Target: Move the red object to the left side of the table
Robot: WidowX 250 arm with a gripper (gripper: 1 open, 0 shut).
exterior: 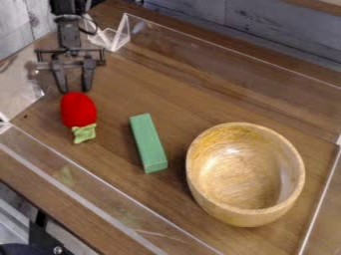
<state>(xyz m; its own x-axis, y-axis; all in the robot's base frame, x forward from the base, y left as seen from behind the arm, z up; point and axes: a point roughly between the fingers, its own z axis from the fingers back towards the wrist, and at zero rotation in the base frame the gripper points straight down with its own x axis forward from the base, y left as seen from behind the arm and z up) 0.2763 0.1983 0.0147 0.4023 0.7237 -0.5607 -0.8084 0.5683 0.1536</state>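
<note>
The red object (79, 109), a small toy fruit with a light-green leafy end pointing toward the front, lies on the table (226, 95) near its left side. My gripper (67, 72) hangs just behind and above it, fingers spread open with nothing between them. A small gap shows between the fingertips and the fruit.
A green rectangular block (147, 141) lies just right of the fruit. A round wooden bowl (245, 172) sits at the front right. Low clear acrylic walls (80, 204) edge the tabletop, close to the fruit at the left and front.
</note>
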